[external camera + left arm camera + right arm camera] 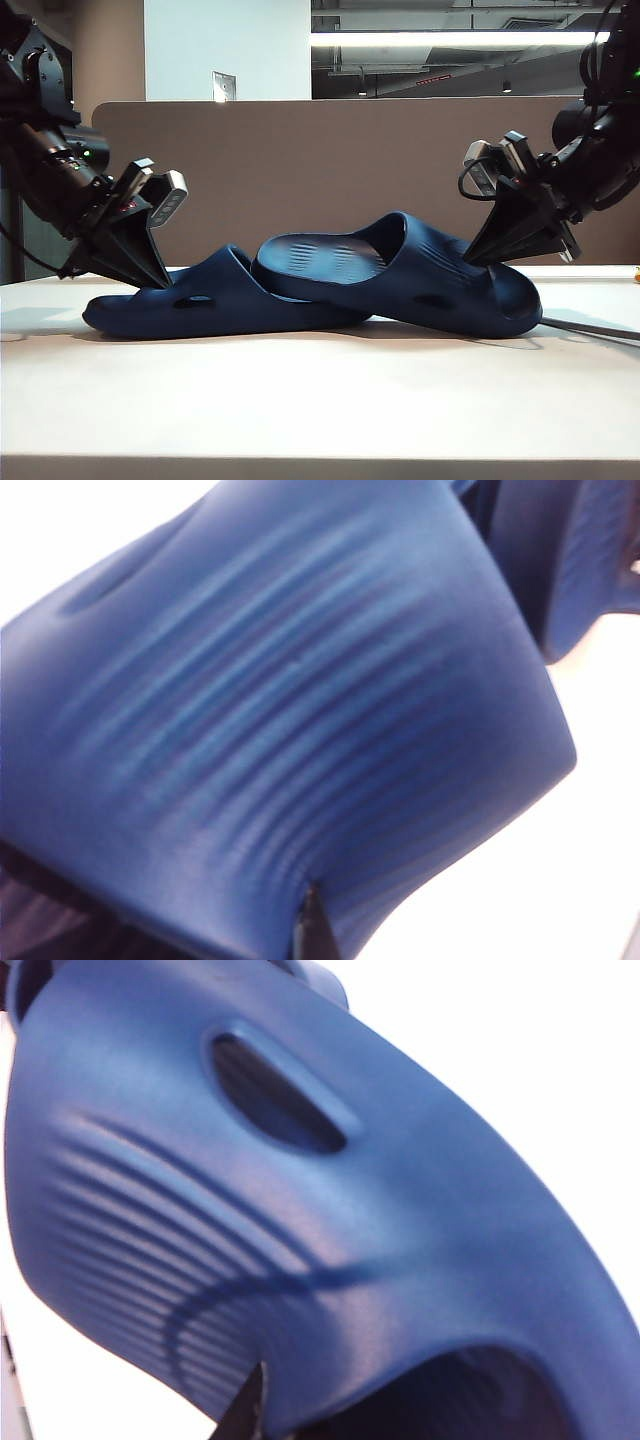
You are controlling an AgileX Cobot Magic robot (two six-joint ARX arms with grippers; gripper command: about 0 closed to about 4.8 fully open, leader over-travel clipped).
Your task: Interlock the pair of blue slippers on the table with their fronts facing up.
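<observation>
On the table (320, 400) the pair of blue slippers (320, 285) lies lengthwise across the exterior view, overlapped mid-table, while wrist views show ribbed straps, left gripper (160, 283) and right gripper (470, 262) apparently pinched on a slipper each.

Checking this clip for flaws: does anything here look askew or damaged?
Only the right slipper is askew: its heel is propped on the left slipper, tilting it. The left claw and right claw each pinch a strap. No damage visible.
</observation>
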